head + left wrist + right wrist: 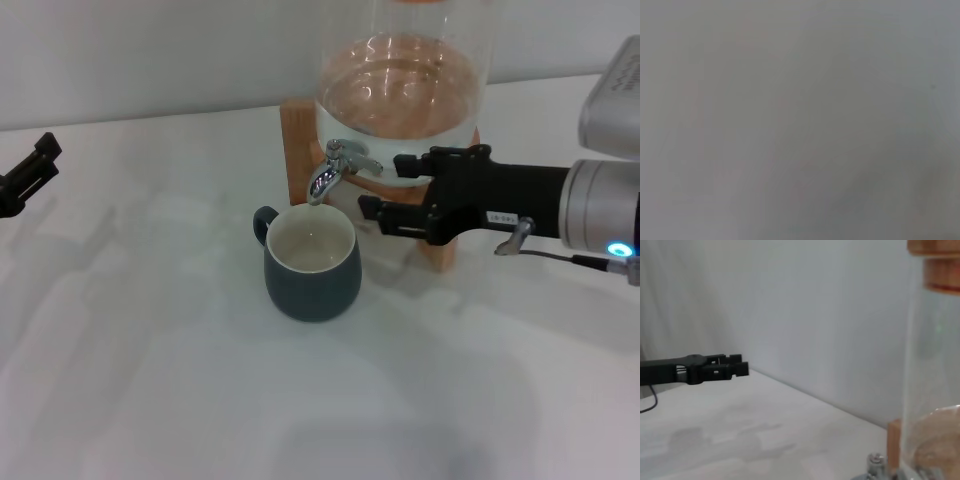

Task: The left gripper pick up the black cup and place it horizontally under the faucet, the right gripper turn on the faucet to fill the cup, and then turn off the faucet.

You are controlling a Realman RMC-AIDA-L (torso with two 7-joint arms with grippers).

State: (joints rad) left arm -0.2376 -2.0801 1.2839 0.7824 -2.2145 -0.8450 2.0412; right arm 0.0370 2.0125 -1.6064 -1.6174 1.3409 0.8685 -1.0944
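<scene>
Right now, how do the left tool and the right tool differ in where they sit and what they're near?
The left tool sits at the table's far left edge, well away from the dark grey-black ceramic cup; the right tool reaches in beside the chrome faucet on the glass dispenser. The right tool's fingers are apart, one above and one below, holding nothing; the left's spacing is unclear. Both are black and touch nothing.

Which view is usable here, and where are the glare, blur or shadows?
Head view: usable; glints on the faucet and glass dispenser, soft shadows on the table beside the cup. Left wrist view: featureless grey blur. Right wrist view: left gripper fairly sharp, near glass blurred.
</scene>
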